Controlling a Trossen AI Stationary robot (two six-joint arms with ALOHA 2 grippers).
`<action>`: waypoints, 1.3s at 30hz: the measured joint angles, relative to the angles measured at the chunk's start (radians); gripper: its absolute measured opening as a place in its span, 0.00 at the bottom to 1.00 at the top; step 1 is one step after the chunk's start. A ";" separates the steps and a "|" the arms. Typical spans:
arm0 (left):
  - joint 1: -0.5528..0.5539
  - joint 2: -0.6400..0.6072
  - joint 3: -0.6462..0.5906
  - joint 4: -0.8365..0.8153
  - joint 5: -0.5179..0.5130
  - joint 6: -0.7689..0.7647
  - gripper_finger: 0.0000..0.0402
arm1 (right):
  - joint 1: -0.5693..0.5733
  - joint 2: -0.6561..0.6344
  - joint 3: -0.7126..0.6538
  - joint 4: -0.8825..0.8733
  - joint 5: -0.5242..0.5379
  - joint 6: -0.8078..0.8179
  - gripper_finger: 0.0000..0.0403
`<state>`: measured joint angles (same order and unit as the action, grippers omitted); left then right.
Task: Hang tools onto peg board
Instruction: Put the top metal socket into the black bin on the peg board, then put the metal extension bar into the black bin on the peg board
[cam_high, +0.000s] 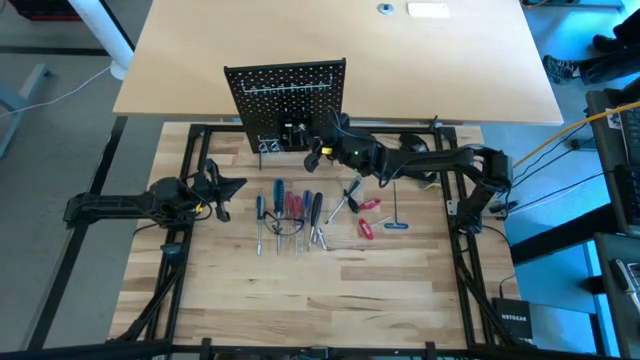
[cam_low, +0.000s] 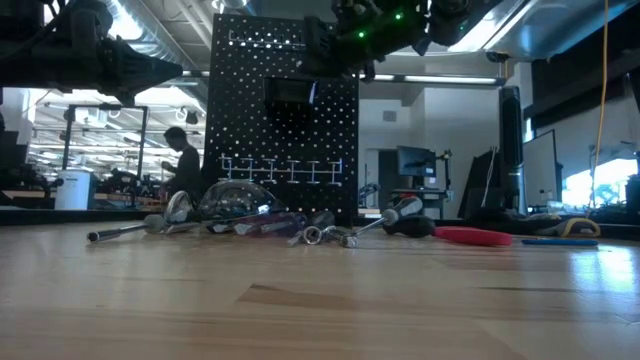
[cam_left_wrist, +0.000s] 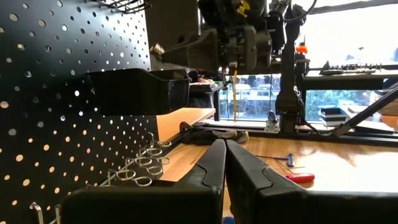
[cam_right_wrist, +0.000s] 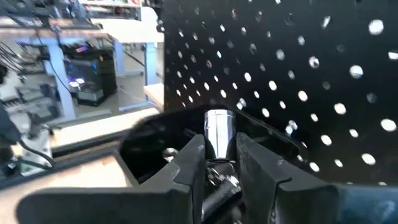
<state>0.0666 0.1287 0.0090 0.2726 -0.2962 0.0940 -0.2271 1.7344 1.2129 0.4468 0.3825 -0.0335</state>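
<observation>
Tools, high view: most lie in a loose row on the table (cam_high: 400, 300) in front of the peg board (cam_high: 287, 95); screwdrivers (cam_high: 285, 208) with blue, red and black handles point their shafts away from the board, and red-handled pliers (cam_high: 366, 227) sit well to the right of them.
Right gripper, high view: right gripper (cam_high: 318, 152) hangs at the board's lower front face, its arm reaching in from the right side.
Left gripper, high view: left gripper (cam_high: 226, 192) waits near the left end of the tool row, well apart from the board.
Low view: the board stands upright on the far side of the tool heap (cam_low: 250, 222); a small black bin (cam_low: 291, 93) hangs on its face, with a row of wire hooks (cam_low: 275, 168) lower down.
Left wrist view: the left fingers (cam_left_wrist: 208, 177) are pressed together on nothing; the bin (cam_left_wrist: 138, 90) juts from the board and the right arm hovers just above it.
Right wrist view: the right fingers (cam_right_wrist: 189, 168) are clenched on a shiny silver cylindrical piece (cam_right_wrist: 217, 134), probably a socket or driver bit, its long axis running forward between them.
Key relation: the held piece sits directly over the open bin (cam_right_wrist: 155, 146), just beside the board's face; I judge release into the bin is the next move.
</observation>
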 joint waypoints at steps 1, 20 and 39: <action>0.000 0.000 0.000 0.000 0.000 0.000 0.00 | -0.004 0.000 0.000 -0.004 0.001 0.001 0.23; 0.000 0.000 0.000 -0.011 0.000 -0.011 0.00 | 0.102 -0.100 0.149 -0.497 -0.027 -0.027 0.48; 0.000 0.000 0.000 0.009 0.000 -0.034 0.00 | 0.444 -0.106 -0.108 -0.524 -0.032 0.115 0.48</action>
<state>0.0664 0.1290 0.0091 0.2819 -0.2962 0.0599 0.2173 1.6288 1.1053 -0.0773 0.3500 0.0819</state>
